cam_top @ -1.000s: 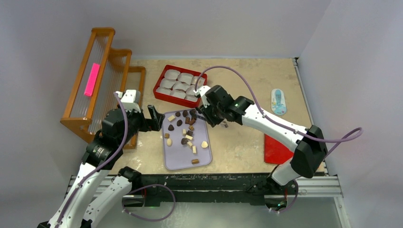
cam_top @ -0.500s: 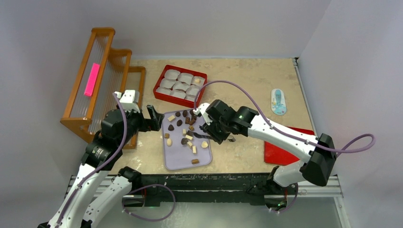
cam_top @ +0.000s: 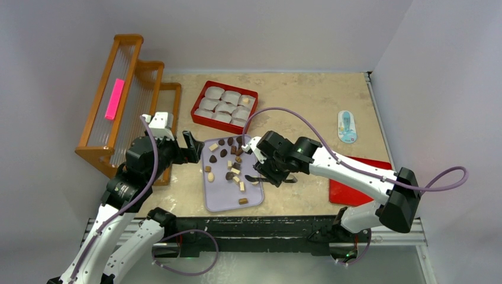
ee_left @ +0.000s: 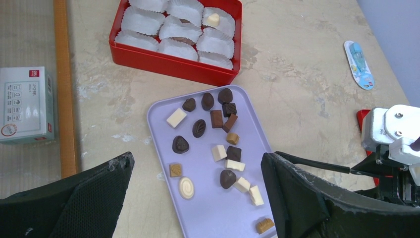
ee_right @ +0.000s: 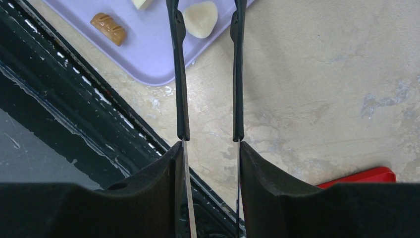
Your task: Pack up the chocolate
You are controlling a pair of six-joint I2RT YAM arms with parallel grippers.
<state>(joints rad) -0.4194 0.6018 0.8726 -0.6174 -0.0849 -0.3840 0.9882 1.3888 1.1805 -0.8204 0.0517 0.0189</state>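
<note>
Beige marbled counter (cam_top: 308, 94) carries everything, and nearest the arm bases lies a lavender tray (ee_left: 208, 213) scattered with the chocolate (ee_left: 199, 127): roughly 20 dark, light-brown and cream pieces, all loose. At the tray's 3 o'clock edge the right gripper (ee_right: 210, 163) has its jaws clenched on the handles of black tongs (ee_right: 177, 74). The 2 tong arms stand apart and run either side of a cream heart-shaped piece (ee_right: 200, 18), but their tips pass out of the wrist view, so I cannot tell whether they touch it. At the tray's 9 o'clock edge the left gripper (ee_left: 197, 163) hovers with its jaws released, grasping nothing. Farther off, at the tray's 12 o'clock and apart from it, sits a red box (ee_left: 173, 63) lined with white paper cups (ee_left: 178, 29). Only 1 cup, in the box's 1 o'clock corner, shows a cream piece (ee_left: 213, 20) inside; the others look unfilled from here. By my reading the packing has barely started: 1 piece placed, the heart apparently next, and nearly the whole tray left to move.
</note>
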